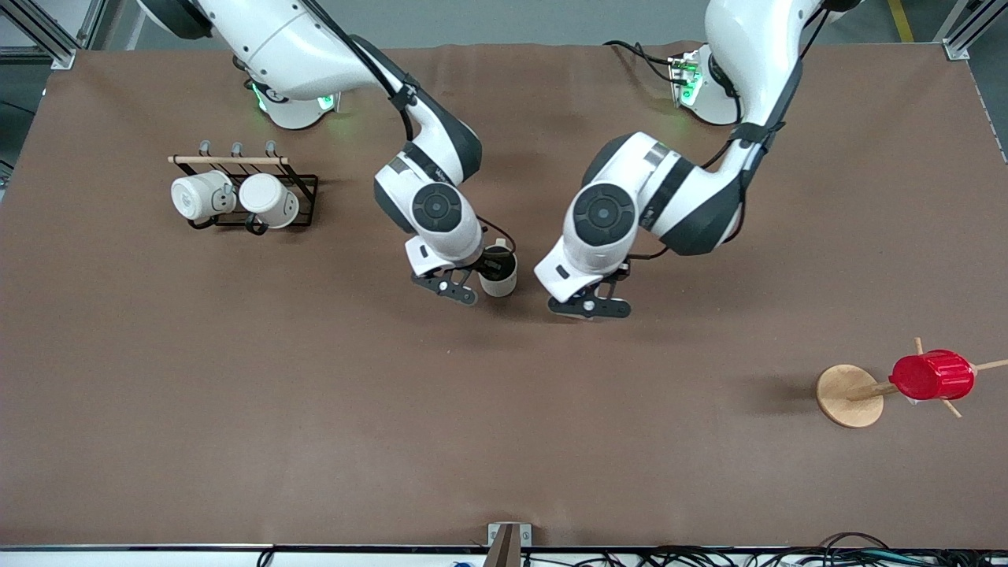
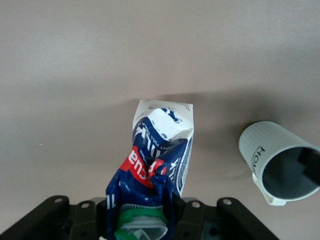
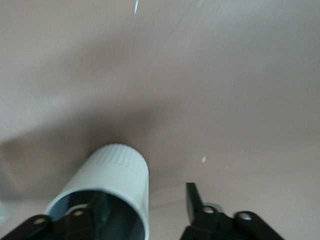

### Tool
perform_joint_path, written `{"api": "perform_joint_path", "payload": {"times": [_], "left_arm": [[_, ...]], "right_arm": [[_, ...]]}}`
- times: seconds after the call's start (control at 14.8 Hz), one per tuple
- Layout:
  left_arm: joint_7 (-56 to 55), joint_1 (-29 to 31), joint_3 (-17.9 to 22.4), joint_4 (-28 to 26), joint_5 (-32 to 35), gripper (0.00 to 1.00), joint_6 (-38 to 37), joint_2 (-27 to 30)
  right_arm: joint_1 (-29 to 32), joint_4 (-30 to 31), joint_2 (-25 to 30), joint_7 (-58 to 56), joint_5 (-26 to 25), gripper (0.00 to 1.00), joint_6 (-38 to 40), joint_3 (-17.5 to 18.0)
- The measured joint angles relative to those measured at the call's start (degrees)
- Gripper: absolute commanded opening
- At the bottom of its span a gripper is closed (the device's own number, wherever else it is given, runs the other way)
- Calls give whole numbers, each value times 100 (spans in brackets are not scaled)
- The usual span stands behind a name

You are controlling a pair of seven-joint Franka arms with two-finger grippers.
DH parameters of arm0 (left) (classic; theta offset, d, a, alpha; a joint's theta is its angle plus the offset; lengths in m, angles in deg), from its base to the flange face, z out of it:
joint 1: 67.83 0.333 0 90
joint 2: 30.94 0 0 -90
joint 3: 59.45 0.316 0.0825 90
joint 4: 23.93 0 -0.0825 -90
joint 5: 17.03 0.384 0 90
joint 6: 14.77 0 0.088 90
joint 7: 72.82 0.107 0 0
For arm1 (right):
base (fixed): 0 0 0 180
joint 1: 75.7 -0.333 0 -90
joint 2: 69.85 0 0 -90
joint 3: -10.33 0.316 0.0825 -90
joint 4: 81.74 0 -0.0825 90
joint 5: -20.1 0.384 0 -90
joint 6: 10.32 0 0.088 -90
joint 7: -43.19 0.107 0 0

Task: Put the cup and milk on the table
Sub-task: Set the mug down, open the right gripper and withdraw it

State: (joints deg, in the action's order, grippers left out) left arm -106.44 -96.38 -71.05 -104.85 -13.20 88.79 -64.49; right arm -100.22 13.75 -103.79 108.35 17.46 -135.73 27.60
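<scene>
The cream-white cup point(image 1: 504, 282) stands upright on the brown table point(image 1: 315, 409) near its middle. My right gripper point(image 1: 492, 272) is open over it, one finger inside the cup point(image 3: 117, 175) and the other finger point(image 3: 194, 200) outside, clear of the wall. My left gripper point(image 1: 602, 290) is beside the cup toward the left arm's end, shut on the blue and white milk carton point(image 2: 160, 150) near its green cap. The carton is crumpled at the grip and hidden in the front view. The cup also shows in the left wrist view point(image 2: 265, 150).
A black wire rack point(image 1: 303, 197) with two white mugs point(image 1: 268, 201) stands toward the right arm's end. A wooden peg stand point(image 1: 849, 395) carrying a red ribbed cup point(image 1: 933, 376) stands toward the left arm's end, nearer the front camera.
</scene>
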Motion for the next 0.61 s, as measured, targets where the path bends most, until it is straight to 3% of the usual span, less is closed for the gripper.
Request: {"api": "perform_joint_path", "payload": {"times": [0.34, 0.61], "left_arm": [[-279, -273, -3, 447, 0, 18, 11, -437], [-369, -352, -4, 544, 0, 19, 107, -545]], "right_arm": [[1006, -99, 1205, -1610, -6, 100, 1195, -91], [1191, -102, 1958, -3010, -6, 100, 1808, -933]]}}
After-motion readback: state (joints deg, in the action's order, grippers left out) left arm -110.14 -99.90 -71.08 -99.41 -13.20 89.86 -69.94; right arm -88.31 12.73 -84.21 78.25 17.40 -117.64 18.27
